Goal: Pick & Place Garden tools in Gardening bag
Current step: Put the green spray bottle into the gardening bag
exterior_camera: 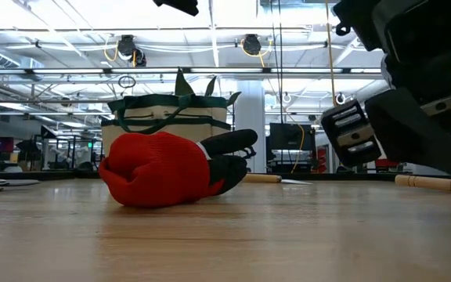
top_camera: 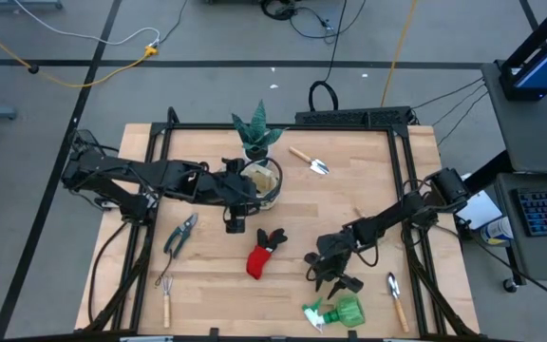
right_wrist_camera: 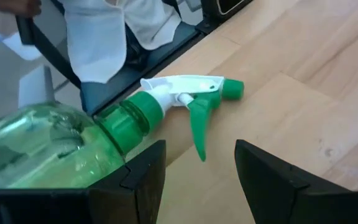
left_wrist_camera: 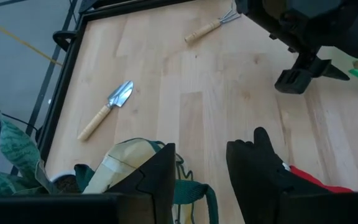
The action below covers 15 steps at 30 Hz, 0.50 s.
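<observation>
**Right arm lining up on the spray bottle**

Your right gripper (top_camera: 333, 275) hovers near the table's front edge with its fingers spread apart and nothing between them, just above the green spray bottle (right_wrist_camera: 73, 140). The bottle lies on its side; its clear plastic body is rounded and likely slick, so I'd straddle it squarely across the body or neck rather than the thin trigger. Your left gripper (top_camera: 235, 221) waits, fingers apart and empty, beside the gardening bag (top_camera: 262, 180), a soft beige tote toward the back edge. The red-and-black glove (top_camera: 265, 253) sits mid-table, limp and knitted. Wooden-handled trowels and grey shears (top_camera: 180, 235) lie scattered flat.
</observation>
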Each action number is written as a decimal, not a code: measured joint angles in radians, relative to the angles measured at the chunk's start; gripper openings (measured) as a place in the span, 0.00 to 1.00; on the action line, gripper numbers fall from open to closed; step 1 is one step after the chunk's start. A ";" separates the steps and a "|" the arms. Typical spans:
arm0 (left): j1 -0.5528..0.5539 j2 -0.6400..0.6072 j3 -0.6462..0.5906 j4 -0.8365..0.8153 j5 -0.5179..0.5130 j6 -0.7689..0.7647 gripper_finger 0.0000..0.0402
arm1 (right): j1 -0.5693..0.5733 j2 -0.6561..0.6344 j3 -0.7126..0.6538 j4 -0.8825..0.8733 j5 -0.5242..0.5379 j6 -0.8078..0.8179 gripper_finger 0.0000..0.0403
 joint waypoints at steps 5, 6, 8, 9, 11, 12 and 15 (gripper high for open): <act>0.000 0.000 0.000 0.000 0.000 0.002 0.37 | 0.001 0.000 0.000 0.013 0.001 -0.022 0.45; 0.000 0.000 0.000 0.000 0.000 0.001 0.37 | 0.004 0.000 0.000 0.020 0.002 -0.022 0.45; 0.000 0.000 0.000 0.000 0.000 0.001 0.37 | 0.010 0.000 0.000 0.034 0.007 -0.023 0.45; 0.000 0.000 0.000 0.000 0.000 0.000 0.37 | 0.013 0.001 0.000 0.038 0.006 -0.028 0.45; 0.000 0.000 0.000 0.000 0.000 0.000 0.37 | 0.016 0.018 0.000 0.061 0.005 -0.029 0.45; 0.000 0.000 0.000 0.000 0.000 0.000 0.37 | 0.016 0.032 0.000 0.076 0.004 -0.027 0.45; 0.000 0.000 0.000 0.001 0.000 0.000 0.37 | 0.019 0.075 -0.001 0.127 0.003 -0.018 0.45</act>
